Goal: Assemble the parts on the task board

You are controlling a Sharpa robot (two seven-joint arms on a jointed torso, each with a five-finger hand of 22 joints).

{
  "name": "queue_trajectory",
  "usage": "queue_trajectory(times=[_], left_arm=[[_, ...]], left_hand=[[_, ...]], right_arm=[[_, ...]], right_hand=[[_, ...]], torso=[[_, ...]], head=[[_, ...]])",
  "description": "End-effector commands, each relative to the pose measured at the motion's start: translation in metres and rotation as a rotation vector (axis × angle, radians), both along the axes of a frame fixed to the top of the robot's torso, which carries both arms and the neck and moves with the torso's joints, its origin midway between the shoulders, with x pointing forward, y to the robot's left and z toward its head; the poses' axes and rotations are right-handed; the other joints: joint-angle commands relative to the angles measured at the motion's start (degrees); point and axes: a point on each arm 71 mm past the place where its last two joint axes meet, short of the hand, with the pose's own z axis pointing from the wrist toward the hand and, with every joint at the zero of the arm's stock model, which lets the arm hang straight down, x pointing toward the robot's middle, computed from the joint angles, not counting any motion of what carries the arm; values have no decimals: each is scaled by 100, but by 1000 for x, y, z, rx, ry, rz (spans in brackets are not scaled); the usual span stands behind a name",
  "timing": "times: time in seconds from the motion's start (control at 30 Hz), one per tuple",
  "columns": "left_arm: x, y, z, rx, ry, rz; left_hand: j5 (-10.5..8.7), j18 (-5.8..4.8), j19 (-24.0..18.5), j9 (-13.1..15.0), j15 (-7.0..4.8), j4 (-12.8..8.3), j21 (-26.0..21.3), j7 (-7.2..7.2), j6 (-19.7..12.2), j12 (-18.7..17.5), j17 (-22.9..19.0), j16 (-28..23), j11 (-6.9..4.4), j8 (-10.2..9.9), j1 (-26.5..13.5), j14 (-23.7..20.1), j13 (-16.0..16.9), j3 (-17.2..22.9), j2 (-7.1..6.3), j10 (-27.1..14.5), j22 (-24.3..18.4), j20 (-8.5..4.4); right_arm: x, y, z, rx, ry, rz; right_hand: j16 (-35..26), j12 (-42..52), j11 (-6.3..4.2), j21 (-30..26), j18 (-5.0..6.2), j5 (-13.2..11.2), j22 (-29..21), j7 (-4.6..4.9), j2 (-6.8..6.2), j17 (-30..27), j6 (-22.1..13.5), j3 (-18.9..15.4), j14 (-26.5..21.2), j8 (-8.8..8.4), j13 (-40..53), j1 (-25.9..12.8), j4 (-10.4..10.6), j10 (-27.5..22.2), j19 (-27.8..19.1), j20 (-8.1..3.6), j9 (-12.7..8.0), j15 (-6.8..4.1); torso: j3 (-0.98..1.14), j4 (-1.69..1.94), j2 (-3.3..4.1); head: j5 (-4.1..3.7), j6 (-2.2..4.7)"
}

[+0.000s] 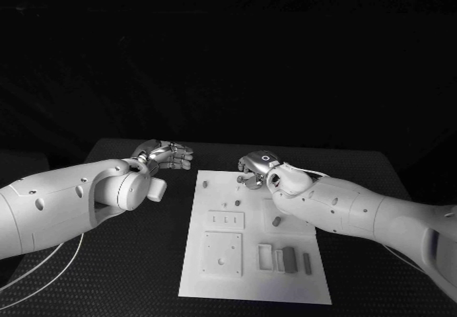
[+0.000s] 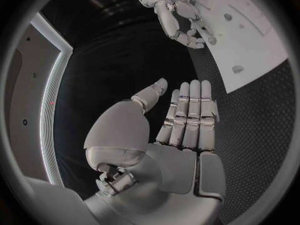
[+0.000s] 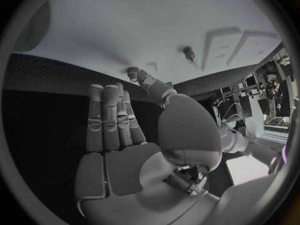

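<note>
White rectangular task board (image 1: 217,277) lies mid black table (image 1: 114,264); about seven small grey parts (image 1: 306,262) on it. Left hand (image 1: 164,156) off board's far left corner, fingers straight, together, empty. Right hand (image 1: 255,170) over far edge, fingers curled, empty.

Left hand (image 1: 164,155) fingers straight and together, holding nothing, right hand (image 1: 255,169) curled, empty

- A black table (image 1: 114,264) with a fine woven texture fills the foreground.
- Behind its far edge the room lies in darkness.
- A pale wall panel (image 2: 37,110) edged by a bright strip stands aside.
</note>
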Motion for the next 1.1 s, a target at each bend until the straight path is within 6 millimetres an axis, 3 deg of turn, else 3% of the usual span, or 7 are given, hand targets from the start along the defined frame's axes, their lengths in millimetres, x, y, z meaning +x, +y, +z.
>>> queue_trajectory(times=[0.03, 0.2, 0.4, 0.67, 0.73, 0.93, 1.1], left_arm=[[0, 1, 3, -2, -17, -3], [2, 5, 4, -6, -35, -1], [3, 8, 4, -8, -40, 1], [5, 10, 3, -5, -37, 4], [4, 10, 3, -6, -36, 2], [4, 11, 3, -6, -34, 1], [4, 11, 3, -7, -33, -2]], left_hand=[[37, 36, 29, -7, 1, 8, -31, 15, -6, -35, 6, -40, 30, -28, -5, 36, 3, -29, -40, -8, 9, -8], [37, 37, 29, -6, 0, 4, -35, 14, -1, -42, 12, -45, 32, -28, 7, 38, 3, -26, -45, -12, 10, -9], [23, 31, 36, -7, 5, 42, -47, 17, 3, -62, 35, -67, 39, -35, -72, 44, 6, -71, -57, -11, 12, -4], [23, 33, 36, -10, 3, 34, -52, 18, -3, -72, 44, -76, 40, -42, -80, 45, 6, -82, -74, -15, 12, -6], [24, 34, 37, -11, 3, 29, -54, 19, -8, -77, 48, -80, 42, -47, -81, 46, 6, -86, -83, -19, 13, -7], [24, 34, 38, -12, 3, 28, -57, 22, -11, -87, 54, -87, 46, -51, -87, 46, 5, -92, -89, -28, 14, -7], [25, 34, 39, -12, 3, 30, -59, 21, -9, -91, 57, -90, 48, -51, -89, 47, 5, -92, -86, -30, 14, -7]], right_arm=[[-2, -5, 13, 91, 20, 88], [-2, -28, 34, 108, 36, 97], [0, -60, 45, 115, 73, 80], [3, -100, 50, 88, 140, 9], [2, -107, 48, 68, 157, -5], [-2, -108, 45, -11, 155, -10], [-4, -110, 36, -87, 166, -20]], right_hand=[[62, 34, -17, 51, 174, 4, 109, -4, -37, -2, -23, 23, 42, -1, -10, 34, 12, -28, 11, -2, -5, 23], [182, 33, 0, 99, 174, 3, 128, 18, -39, 32, -201, -9, -13, -77, -42, 62, -28, -48, -47, 8, -50, 43], [246, 40, -1, 132, 174, 3, 127, 16, -85, 45, -227, -50, -72, -72, -58, 14, -13, -43, -93, 22, -55, 44], [300, 25, 8, 157, 174, 3, 121, 1, -156, 39, -258, -80, -173, -63, -93, -73, 41, -88, -170, 50, -62, 54], [308, -5, 43, 153, 172, 0, 116, 1, -232, 29, -299, -100, -239, -74, -125, -157, 94, -179, -219, 69, -72, 87], [346, -11, 218, 85, 159, 3, 107, -20, -500, -3, -645, -53, -573, -196, -271, -390, 347, -633, -469, 157, -133, 255], [388, -2, 210, 78, 164, 2, 111, -81, -564, -27, -711, -53, -666, -182, -315, -422, 405, -746, -549, 192, -126, 254]], torso=[[0, -20, -3], [17, -68, 8], [36, -151, 2], [53, -240, -11], [58, -264, -15], [71, -265, -4], [66, -265, -3]], head=[[-11, 81], [0, 204], [7, 271], [52, 296], [49, 299], [38, 296], [21, 296]])
